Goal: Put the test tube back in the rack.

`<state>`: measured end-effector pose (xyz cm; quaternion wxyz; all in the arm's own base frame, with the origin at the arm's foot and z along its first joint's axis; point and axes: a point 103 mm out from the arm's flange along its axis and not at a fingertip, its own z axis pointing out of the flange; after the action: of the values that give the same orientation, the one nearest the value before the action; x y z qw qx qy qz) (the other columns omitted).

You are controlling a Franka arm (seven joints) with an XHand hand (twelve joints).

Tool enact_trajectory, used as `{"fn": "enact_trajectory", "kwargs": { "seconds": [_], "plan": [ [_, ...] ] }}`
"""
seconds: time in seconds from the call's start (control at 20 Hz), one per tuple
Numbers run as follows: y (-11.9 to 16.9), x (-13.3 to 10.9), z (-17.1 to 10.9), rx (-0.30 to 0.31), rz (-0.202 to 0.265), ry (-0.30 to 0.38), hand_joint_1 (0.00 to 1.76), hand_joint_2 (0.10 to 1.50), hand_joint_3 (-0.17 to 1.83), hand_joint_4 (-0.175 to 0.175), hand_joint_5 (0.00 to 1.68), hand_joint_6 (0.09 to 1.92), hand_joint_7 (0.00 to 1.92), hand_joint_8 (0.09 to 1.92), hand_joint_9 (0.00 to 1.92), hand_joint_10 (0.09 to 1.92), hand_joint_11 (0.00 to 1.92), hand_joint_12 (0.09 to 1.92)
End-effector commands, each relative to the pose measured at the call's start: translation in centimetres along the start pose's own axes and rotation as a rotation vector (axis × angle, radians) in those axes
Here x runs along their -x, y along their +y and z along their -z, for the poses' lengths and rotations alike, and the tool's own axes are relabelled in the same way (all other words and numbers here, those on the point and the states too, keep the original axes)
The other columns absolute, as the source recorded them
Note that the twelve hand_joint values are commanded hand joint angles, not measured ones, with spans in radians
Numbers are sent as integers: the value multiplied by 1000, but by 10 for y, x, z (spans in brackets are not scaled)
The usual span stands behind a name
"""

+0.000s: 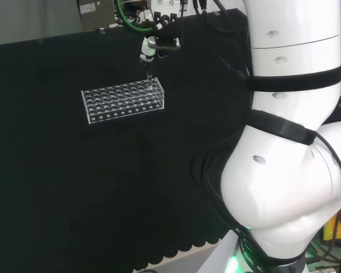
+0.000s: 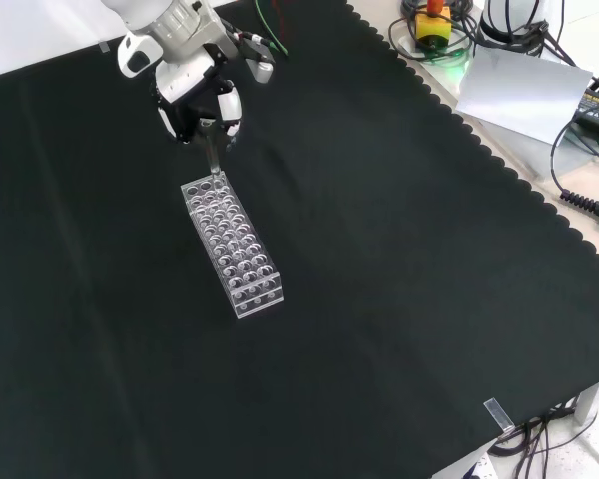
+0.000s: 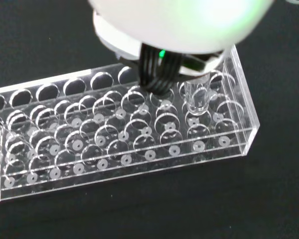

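Note:
A clear plastic rack [image 1: 122,98] with many round holes lies on the black cloth. My hand [image 1: 149,50] hangs over its right end in the head view, fingers curled and pinching a clear test tube [image 1: 149,73] that points down at a slant. In the front view the hand [image 2: 202,100] is above the rack's [image 2: 235,244] far end, and the tube [image 2: 214,155] reaches down to the top plate. The wrist view shows the tube's lower end [image 3: 198,97] at a hole near the end of the rack [image 3: 124,134]. Whether it has entered the hole I cannot tell.
The arm's white links [image 1: 290,142] stand at the right of the head view. Cables, a grey sheet [image 2: 519,95] and a yellow device [image 2: 434,22] lie beyond the cloth's scalloped edge in the front view. Black cloth surrounds the rack on all sides.

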<state>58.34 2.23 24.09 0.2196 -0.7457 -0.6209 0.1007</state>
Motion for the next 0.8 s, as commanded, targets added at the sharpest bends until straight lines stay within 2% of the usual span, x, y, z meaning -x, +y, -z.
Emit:
{"fn": "enact_trajectory", "kwargs": {
  "seconds": [0.05, 0.8],
  "plan": [
    [0, 3, 2, 2, 12, 1, 1332, 520, 849, -175, 1339, 597, 1392, 608, 1570, 694, 1130, 1028],
    [-3, 2, -4, -15, 27, -14, 1332, 520, 850, -175, 1339, 598, 1392, 608, 1571, 695, 1129, 1028]
  ]
}}
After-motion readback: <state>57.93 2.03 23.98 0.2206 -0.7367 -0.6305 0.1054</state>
